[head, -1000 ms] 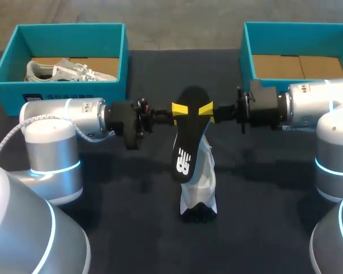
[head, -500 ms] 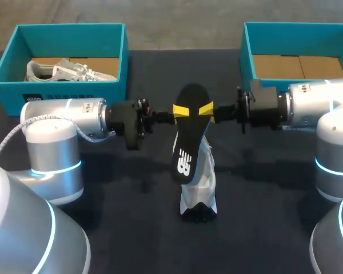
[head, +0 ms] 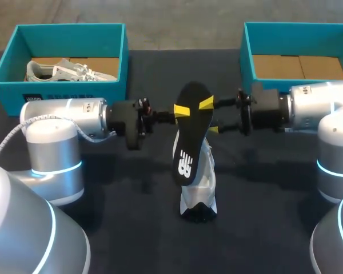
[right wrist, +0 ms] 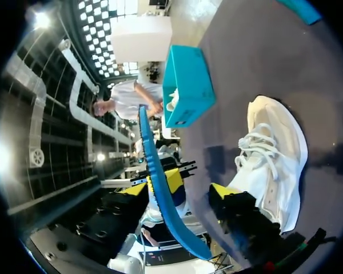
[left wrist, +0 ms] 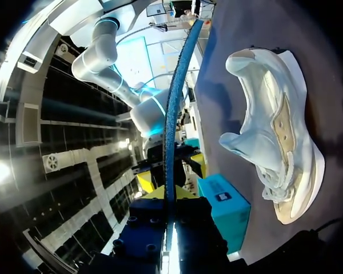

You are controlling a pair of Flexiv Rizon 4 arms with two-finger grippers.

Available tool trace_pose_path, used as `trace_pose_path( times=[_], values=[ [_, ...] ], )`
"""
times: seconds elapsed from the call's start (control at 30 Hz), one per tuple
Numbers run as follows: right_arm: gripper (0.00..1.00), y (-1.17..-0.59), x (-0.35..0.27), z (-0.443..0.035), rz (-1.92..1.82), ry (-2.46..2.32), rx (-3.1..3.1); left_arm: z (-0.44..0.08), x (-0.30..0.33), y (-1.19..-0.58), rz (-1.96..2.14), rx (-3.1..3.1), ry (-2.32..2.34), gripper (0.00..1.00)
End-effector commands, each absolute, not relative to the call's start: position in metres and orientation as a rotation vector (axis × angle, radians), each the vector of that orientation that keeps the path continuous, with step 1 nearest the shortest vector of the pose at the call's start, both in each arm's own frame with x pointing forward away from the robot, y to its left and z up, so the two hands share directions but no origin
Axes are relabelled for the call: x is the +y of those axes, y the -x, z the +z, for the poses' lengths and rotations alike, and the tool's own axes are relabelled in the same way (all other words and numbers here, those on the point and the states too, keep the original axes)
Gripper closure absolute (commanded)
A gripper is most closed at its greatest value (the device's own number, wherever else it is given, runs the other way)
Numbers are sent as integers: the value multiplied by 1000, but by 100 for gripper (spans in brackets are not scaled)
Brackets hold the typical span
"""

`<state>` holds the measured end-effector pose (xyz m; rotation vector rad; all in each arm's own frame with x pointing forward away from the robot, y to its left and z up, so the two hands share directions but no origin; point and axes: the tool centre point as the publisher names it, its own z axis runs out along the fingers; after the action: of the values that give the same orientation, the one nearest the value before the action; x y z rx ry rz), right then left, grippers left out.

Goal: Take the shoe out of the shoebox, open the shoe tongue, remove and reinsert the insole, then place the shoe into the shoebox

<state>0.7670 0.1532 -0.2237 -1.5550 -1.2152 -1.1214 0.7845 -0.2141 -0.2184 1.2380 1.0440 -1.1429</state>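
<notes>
Clenched jaws of the left gripper (head: 181, 110) pinch the black foam insole (head: 188, 142), white-logoed with a blue reverse, tilted above the white laced sneaker (head: 199, 185) on the dark table (head: 131, 200). Beside the insole, the right gripper (head: 210, 117) gapes open.

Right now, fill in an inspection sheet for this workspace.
Surface: dark table.
Job's things: black insole held in the air above the white shoe, which rests on the table; right shoebox at the far right.
Clutter: left shoebox with a second shoe inside.
Grippers: left gripper shut on the insole; right gripper open, fingers astride the insole.
Cables: pale cable beside the left arm.
Surroundings: a person seen beyond the table.
</notes>
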Motion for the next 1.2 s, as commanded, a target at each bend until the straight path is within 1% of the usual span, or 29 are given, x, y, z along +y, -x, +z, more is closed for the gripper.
trace_pose_path(
  times=[0.03,0.33,0.63,0.87,1.2],
  values=[
    [0,-753,131,-215,-1108,1594,-1213,-214,-208,-779,-1148,1076,-1239,100],
    [0,-733,103,-222,-1115,1662,-1202,-207,-195,-763,-1219,1138,-1228,100],
    [0,-711,73,-244,-1106,1710,-1216,-199,-185,-733,-1291,1219,-1228,100],
    [0,-701,62,-249,-1050,1770,-1256,-188,-179,-710,-1314,1244,-1272,100],
    [0,-679,60,-262,-977,1791,-1302,-196,-171,-679,-1373,1337,-1245,100]
  ],
)
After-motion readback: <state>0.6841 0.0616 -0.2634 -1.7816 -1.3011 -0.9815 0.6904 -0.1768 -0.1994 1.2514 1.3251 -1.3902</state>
